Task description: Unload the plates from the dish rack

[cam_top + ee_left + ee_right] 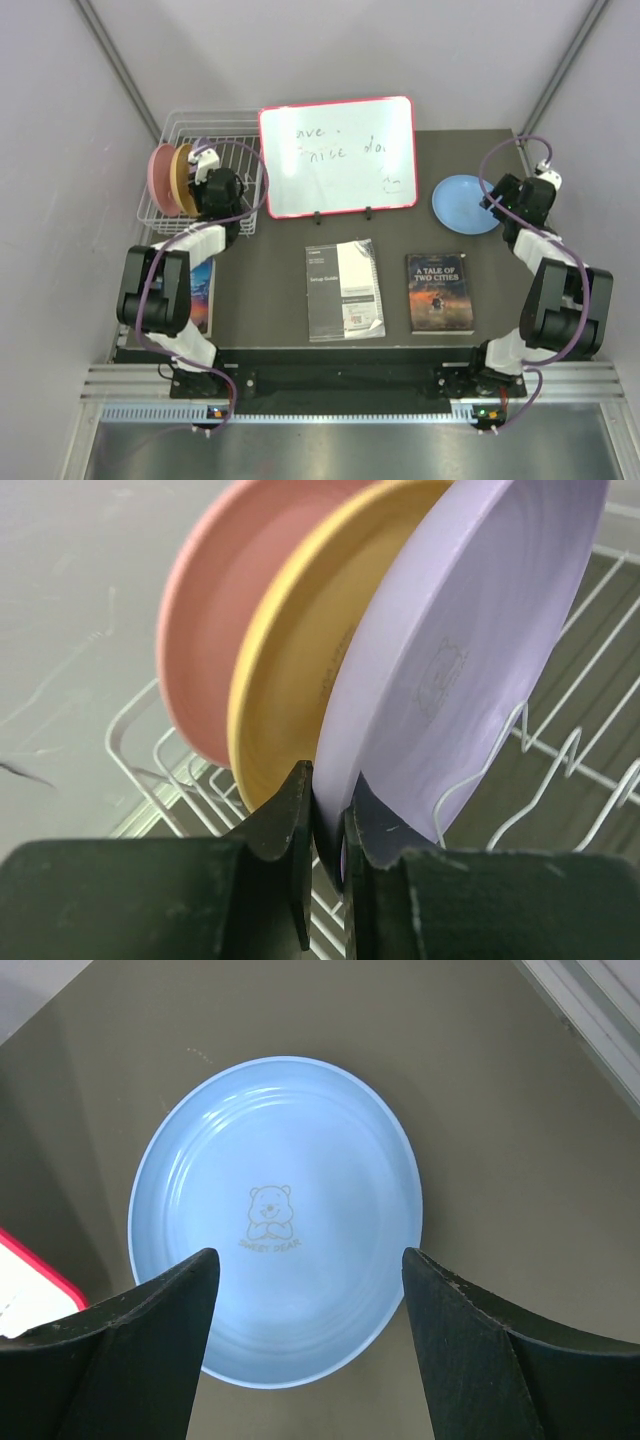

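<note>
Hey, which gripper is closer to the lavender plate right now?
Left. The left gripper is pinching the lavender plate by its rim in the dish rack; the right gripper hangs open over the blue plate, far off.

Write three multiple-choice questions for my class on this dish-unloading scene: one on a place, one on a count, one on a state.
1. Where is the blue plate?
A held in the air
B leaning upright against a wall
C flat on the table

2. How many plates stand in the dish rack?
A one
B three
C four

3. What is the left gripper doing?
A closed on the lavender plate
B hanging open
C closed on nothing

Answers:
1 C: it lies flat on the dark tabletop beneath the open right gripper.
2 B: the pink plate, tan-orange plate and lavender plate stand there on edge.
3 A: its jaws pinch the lavender rim.
</note>
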Tool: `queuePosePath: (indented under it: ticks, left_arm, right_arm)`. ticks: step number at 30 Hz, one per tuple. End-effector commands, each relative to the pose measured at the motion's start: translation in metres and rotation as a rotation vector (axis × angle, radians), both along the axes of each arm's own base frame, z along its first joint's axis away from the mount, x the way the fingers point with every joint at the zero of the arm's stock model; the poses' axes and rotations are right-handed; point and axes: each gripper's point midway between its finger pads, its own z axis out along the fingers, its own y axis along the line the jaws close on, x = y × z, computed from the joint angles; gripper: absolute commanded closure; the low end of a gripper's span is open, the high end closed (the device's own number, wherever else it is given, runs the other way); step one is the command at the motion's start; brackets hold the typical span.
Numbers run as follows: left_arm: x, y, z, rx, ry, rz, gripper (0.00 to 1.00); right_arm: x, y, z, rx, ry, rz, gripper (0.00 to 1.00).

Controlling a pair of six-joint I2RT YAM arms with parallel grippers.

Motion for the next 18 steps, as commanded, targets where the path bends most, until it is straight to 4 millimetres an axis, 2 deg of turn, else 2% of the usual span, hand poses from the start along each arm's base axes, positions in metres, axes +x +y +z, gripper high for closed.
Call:
queuePosePath:
  ticks: [1, 10, 13, 15, 16, 17, 18]
  left_arm:
    - [-0.023, 0.017, 0.049, 0.085, -0.164, 0.227, 1.0]
    - [-0.047, -0.001, 0.075, 0.205, -0.185, 0.306, 1.0]
    - [-0.052, -0.016, 0.095, 0.207, -0.219, 0.288, 1.0]
    - [-0.053, -0.026, 0.102, 0.209, -0.2, 0.261, 1.0]
    - [-0.055, -0.035, 0.115, 0.186, -0.227, 0.234, 1.0]
    - [-0.053, -0.042, 0.104, 0.24, -0.097, 0.188, 1.0]
    - [-0.042, -0.054, 0.114, 0.145, -0.188, 0.139, 1.0]
  right_arm:
    - [0.013, 0.007, 0.015, -0.014, -0.049, 0.032, 0.26]
    - [0.014, 0.009, 0.017, -0.023, -0.047, 0.039, 0.26]
    - [0.01, 0.011, 0.025, -0.052, -0.048, 0.041, 0.25]
    - [0.006, 0.014, 0.043, -0.086, -0.075, 0.037, 0.25]
    - [0.0, 0.017, 0.06, -0.111, -0.105, 0.043, 0.24]
    - [-0.002, 0.023, 0.069, -0.13, -0.122, 0.051, 0.24]
    - [-0.006, 0.028, 0.076, -0.141, -0.137, 0.062, 0.23]
